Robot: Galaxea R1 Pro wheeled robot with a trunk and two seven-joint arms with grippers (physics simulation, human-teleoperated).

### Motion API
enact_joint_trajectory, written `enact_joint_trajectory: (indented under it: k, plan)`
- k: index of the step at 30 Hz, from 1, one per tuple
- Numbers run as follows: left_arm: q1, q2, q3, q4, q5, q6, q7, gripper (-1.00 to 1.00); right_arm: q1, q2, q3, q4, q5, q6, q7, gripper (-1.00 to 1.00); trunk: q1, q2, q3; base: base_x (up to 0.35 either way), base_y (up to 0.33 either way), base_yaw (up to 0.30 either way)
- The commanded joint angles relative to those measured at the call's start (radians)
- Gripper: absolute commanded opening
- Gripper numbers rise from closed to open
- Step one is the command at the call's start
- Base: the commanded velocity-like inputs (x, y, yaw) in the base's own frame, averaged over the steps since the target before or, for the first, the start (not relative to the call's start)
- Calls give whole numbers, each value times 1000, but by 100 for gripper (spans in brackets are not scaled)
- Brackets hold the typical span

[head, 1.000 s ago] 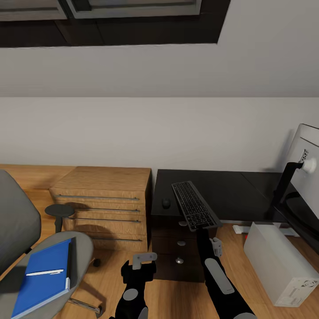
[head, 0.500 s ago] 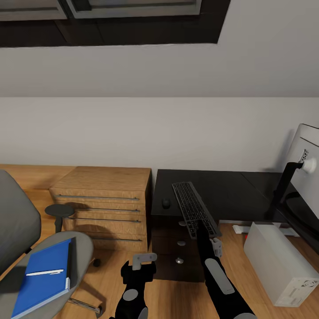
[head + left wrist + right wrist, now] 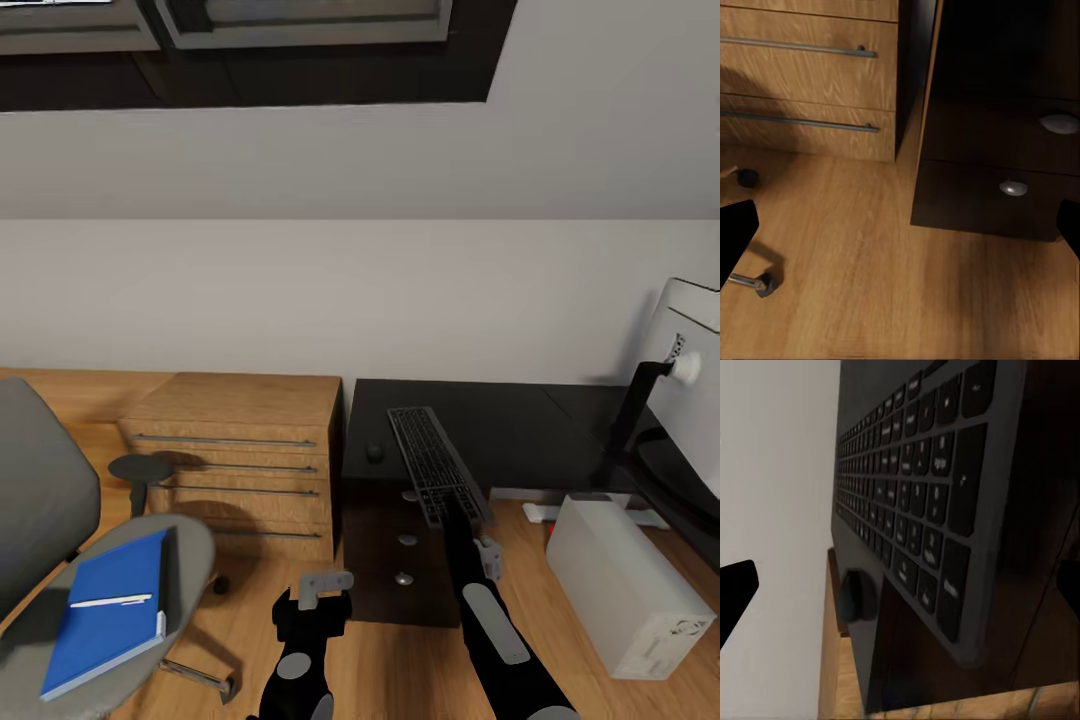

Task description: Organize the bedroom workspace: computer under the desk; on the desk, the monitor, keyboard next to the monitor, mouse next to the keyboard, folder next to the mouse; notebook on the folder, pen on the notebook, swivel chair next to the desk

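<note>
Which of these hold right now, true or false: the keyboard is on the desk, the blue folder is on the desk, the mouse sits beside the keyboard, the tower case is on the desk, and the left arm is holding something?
1. The slim dark-keyed keyboard lies on the glossy black desk. True; its near end overhangs the front edge.
2. The bright blue flat folder is on the desk. False: it lies on the seat of the grey swivel chair, with a white pen on it.
3. A small dark mouse sits on the desk beside the keyboard. True.
4. The light grey tower computer stands on the desk. False: it is on the wooden floor.
5. The left gripper holds something. False: it hangs above the floor with nothing between its fingers.
</note>
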Motion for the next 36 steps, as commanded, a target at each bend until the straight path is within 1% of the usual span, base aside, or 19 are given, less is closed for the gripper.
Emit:
enact_joint_trajectory:
  k: [1, 14, 20, 24, 27, 28, 30, 32, 36]
  plan:
    - [-1, 0, -2, -1, 7, 3, 8, 100, -1, 0, 3, 1, -11, -6, 6, 100, -1, -1, -1, -298, 0, 0]
    - [-1, 0, 2, -1, 6, 3, 8, 100, -1, -2, -1, 3, -12, -4, 4, 100, -1, -1, -1, -324, 0, 0]
    - [-1, 0, 4, -1, 5, 4, 7, 100, -1, -5, 0, 20, -12, -1, 1, 100, -1, -1, -1, -327, 0, 0]
    - [-1, 0, 5, -1, 5, 4, 6, 100, -1, -9, 3, 43, -9, -2, 0, 100, -1, -1, -1, -154, 0, 0]
    - [-1, 0, 4, 0, 5, 4, 7, 100, -1, -15, 4, 92, -5, -5, 2, 100, -1, -1, -1, -70, 0, 0]
    - [-1, 0, 4, 7, 5, 4, 6, 100, -1, -24, 5, 141, -2, -6, 3, 100, -1, -1, -1, -35, 0, 0]
    - [-1, 0, 3, 19, 5, 4, 6, 100, -1, -36, 7, 196, 3, -7, 4, 100, -4, 6, 2, -25, 0, 0]
    - [-1, 0, 0, 36, 4, 4, 7, 100, -1, -60, 9, 296, 24, -9, 5, 100, -12, 20, 8, -12, 0, 0]
    - [-1, -1, -3, 62, 5, 4, 4, 100, -1, -76, 9, 363, 57, -10, 5, 100, -27, 48, 21, -5, 0, 0]
